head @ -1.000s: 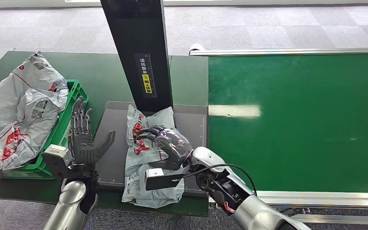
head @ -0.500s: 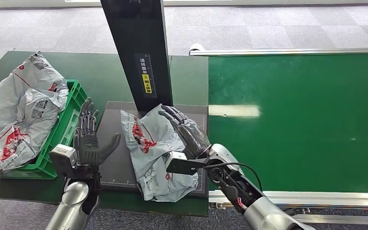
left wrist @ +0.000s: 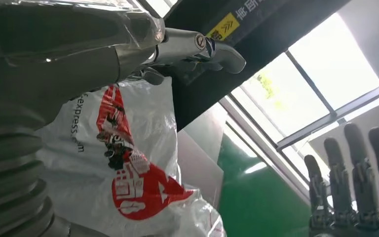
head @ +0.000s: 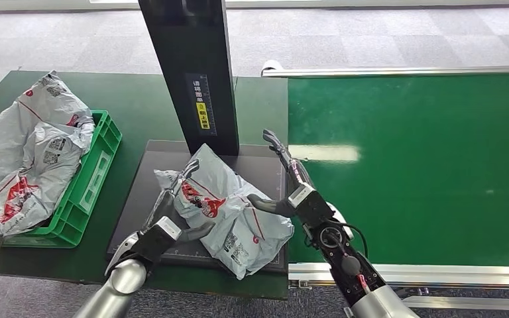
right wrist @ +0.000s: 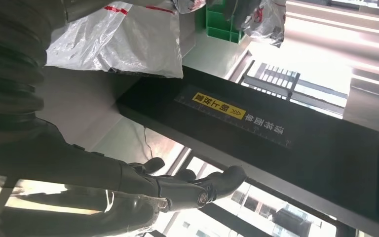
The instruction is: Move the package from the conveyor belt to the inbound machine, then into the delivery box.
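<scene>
The grey package with red print lies on the inbound machine's dark platform, in front of the black column. My left hand stands edge-on against the package's left side, fingers stretched out and thumb low by its edge. My right hand stands edge-on at the package's right side, fingers straight and pointing away, thumb touching the bag. Neither hand grips it. In the left wrist view, the left hand reaches over the package, with the right hand's fingers beyond. The right hand is spread in its wrist view.
A green crate stands left of the platform, heaped with several grey packages. The green conveyor belt runs to the right, its metal rail at the far side.
The right hand has lifted off the package, turned edge-on and moved right. The left hand has swung in to the package's left side. The package has slid and turned on the platform.
</scene>
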Robot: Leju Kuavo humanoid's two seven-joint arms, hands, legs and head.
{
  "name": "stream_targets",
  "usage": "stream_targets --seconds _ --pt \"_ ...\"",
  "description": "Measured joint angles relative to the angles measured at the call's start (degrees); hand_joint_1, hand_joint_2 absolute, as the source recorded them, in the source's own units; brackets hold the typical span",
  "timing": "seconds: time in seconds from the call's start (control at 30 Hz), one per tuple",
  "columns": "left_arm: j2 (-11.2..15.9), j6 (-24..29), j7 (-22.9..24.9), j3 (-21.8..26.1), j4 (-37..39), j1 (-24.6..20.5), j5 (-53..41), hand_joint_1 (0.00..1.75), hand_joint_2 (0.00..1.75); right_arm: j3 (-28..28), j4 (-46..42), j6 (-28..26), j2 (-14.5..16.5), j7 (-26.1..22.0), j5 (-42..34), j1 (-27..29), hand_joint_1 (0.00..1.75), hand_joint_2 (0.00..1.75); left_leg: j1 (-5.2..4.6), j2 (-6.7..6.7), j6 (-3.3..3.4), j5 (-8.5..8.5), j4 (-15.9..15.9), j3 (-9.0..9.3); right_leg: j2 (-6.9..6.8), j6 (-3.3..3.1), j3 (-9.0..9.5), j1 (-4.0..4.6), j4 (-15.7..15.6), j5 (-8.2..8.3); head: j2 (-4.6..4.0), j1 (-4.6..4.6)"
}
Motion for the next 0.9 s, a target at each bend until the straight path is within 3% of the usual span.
stream_targets --seconds 0.1,0.5,0.73,0.8,0.87,0.9 --pt "0.28 0.33 1.49 -1.01 0.75 -0.2 -2.45 0.0 1.75 -0.72 -0.59 0.55 -0.31 -0.02 -0.33 0.36 0.0 1.75 0.01 0.0 0.0 0.0 0.0 0.01 0.0 0.0 0.01 0.01 0.0 0.0 0.0 0.01" --pt "0.09 4.04 24.87 -6.04 8.32 -4.12 -31.22 0.0 1.75 -3.46 -0.66 2.23 -0.44 0.59 -0.93 1.72 0.0 1.75 0.0 -0.04 0.0 0.0 0.0 0.02 -0.02 0.0 0.05 0.0 0.0 0.0 0.0 0.0" --pt "-1.44 4.35 33.41 -5.78 12.76 -6.95 -43.32 0.0 1.75 -6.9 -2.19 2.62 -0.26 1.12 -0.02 4.75 0.0 1.75 0.0 -0.06 0.04 -0.04 -0.07 0.38 -0.04 0.0 0.57 0.0 -0.03 -0.01 0.0 0.01" --pt "-1.83 4.46 33.6 -5.57 13.76 -7.4 -43.88 0.69 1.75 -7.56 -2.4 2.8 -0.15 1.14 0.03 5.14 0.0 1.75 0.0 -0.05 0.05 -0.05 -0.08 0.52 -0.04 0.0 0.72 0.0 -0.04 0.0 0.0 0.01" --pt "-2.17 4.57 33.33 -5.19 14.69 -7.6 -43.95 1.51 1.75 -8.16 -2.56 2.95 -0.03 1.16 0.09 5.52 0.0 1.75 0.0 -0.06 0.05 -0.02 -0.08 0.6 -0.04 -0.01 0.8 0.0 -0.04 0.02 0.0 0.0" --pt "-2.3 4.58 32.94 -4.95 15.14 -7.64 -43.85 1.62 1.75 -8.42 -2.68 3.0 0.01 1.16 0.12 5.77 0.0 1.75 0.0 -0.06 0.05 0.01 -0.08 0.62 -0.04 -0.02 0.82 0.0 -0.04 0.05 0.0 0.0"
